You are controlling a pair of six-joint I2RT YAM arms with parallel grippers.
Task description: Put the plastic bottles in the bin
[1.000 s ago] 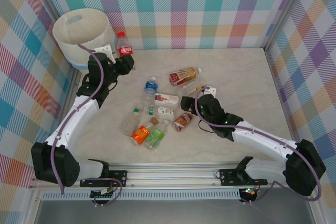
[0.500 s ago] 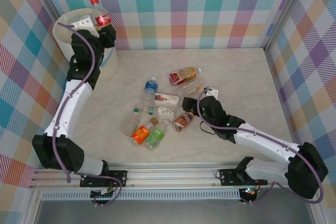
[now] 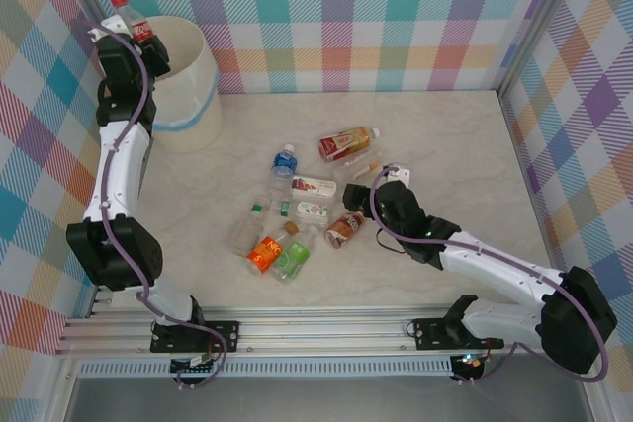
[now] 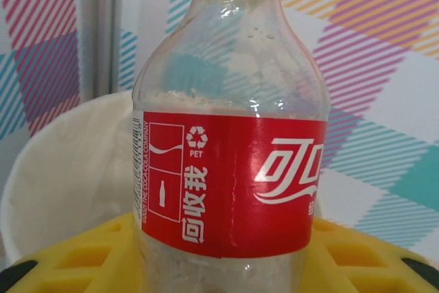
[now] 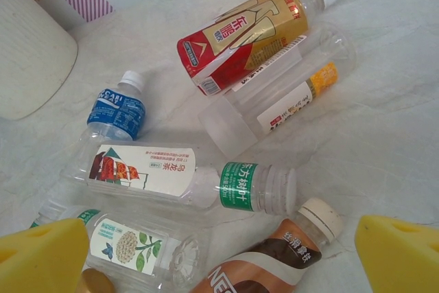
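In the top view, the left gripper [image 3: 136,39] is seen raised at the far left rim of the bin [image 3: 198,96]. It is closed on a red-label bottle [image 3: 132,19], with the red cap pointing up. Whether this bottle hangs over the opening or just outside the rim is hard to judge from here. The right gripper [image 3: 356,200] is held wide open and empty, low over the other bottles [image 3: 297,212]. These lie in a loose heap on the table [image 3: 465,145], well apart from the bin.

In the left wrist view, the red-label bottle [image 4: 230,190] is gripped low on its body between the yellow pads [image 4: 75,255]. It looks empty, so it is judged to be light, thin-walled and smooth. A hard squeeze would probably dent it, and it could slip. A hold across the body near the label is judged to be the safest. The bottom of the bottle and the top of its cap are cut off. The inside of the bin [image 4: 62,169] is seen behind it.

In the right wrist view, the yellow fingertips [image 5: 41,259] stand far apart with nothing held between them. A brown-label bottle [image 5: 267,262] lies below them. The clear bottles overlap, so their edges and number are hard to make out.
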